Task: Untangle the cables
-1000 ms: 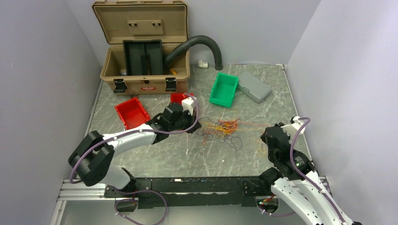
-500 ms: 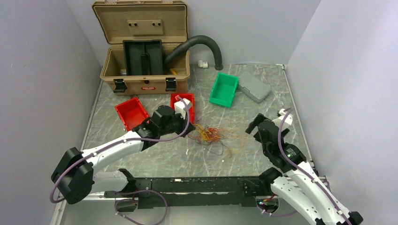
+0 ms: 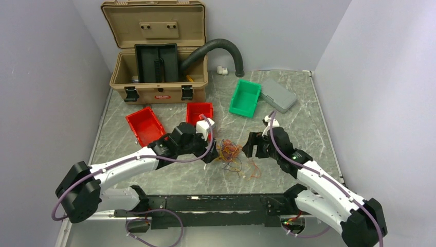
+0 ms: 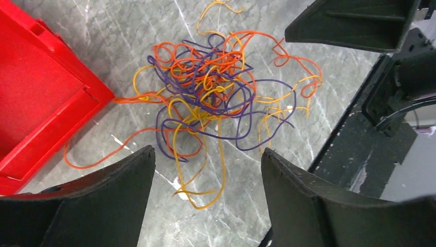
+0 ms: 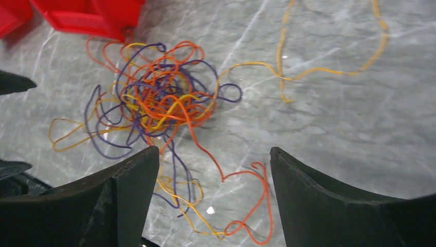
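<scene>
The cables [image 3: 230,152] lie on the marble table as one tangled clump of thin orange, yellow and dark purple strands, with loose loops trailing toward the near edge. My left gripper [image 3: 212,154] hovers just left of the clump and is open. My right gripper [image 3: 250,146] hovers just right of it, also open. In the left wrist view the cables [image 4: 205,92] sit ahead of the left gripper [image 4: 208,152], whose fingers hold nothing. In the right wrist view the cables [image 5: 159,98] lie ahead of the right gripper [image 5: 214,150]; a few strands rest on the table under its gap.
Two red bins [image 3: 144,125] [image 3: 199,110] stand left of and behind the clump; one red bin [image 4: 41,92] nearly touches the strands. A green bin [image 3: 245,98] and grey case [image 3: 277,95] sit behind. An open tan toolbox [image 3: 157,77] with a black hose [image 3: 221,49] stands at the back.
Both grippers went from shut to open and let go of the strands. The stretched-out cables drew back into a tighter clump. The right arm swung left toward it.
</scene>
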Controlling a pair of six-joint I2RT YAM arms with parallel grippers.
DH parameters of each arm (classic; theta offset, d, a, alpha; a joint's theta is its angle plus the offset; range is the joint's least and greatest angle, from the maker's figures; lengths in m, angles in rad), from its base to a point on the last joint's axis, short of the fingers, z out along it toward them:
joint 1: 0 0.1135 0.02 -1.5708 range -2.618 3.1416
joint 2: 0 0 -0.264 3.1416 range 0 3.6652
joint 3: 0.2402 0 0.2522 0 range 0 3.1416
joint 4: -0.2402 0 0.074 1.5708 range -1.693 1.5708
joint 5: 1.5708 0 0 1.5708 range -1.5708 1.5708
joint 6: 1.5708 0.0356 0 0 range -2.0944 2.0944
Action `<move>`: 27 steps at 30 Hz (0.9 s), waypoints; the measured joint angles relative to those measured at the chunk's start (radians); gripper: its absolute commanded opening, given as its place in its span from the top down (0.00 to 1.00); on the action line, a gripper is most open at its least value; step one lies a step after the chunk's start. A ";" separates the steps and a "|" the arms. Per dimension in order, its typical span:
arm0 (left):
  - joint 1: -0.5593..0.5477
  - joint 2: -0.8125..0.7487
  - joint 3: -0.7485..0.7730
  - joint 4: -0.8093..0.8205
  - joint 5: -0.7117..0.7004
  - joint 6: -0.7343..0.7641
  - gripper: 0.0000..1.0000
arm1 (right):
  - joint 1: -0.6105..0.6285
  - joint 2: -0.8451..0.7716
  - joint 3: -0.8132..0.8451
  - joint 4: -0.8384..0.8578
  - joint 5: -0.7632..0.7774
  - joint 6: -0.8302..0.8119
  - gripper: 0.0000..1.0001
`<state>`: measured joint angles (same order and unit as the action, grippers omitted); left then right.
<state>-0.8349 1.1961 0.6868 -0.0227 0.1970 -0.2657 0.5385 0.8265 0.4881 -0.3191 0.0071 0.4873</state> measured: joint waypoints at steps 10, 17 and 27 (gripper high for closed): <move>-0.005 0.246 0.151 0.016 0.003 0.029 0.26 | 0.019 0.224 -0.004 0.229 -0.198 -0.033 0.24; -0.005 0.439 0.222 0.026 0.046 0.036 0.49 | 0.046 0.336 -0.069 0.385 -0.211 0.004 0.51; 0.002 0.515 0.221 0.095 0.107 0.008 1.00 | 0.062 0.344 -0.119 0.433 -0.085 0.107 1.00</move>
<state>-0.8330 1.7111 0.9081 0.0723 0.3042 -0.2577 0.6003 1.1709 0.3695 0.1139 -0.0776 0.5945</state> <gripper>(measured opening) 0.016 0.014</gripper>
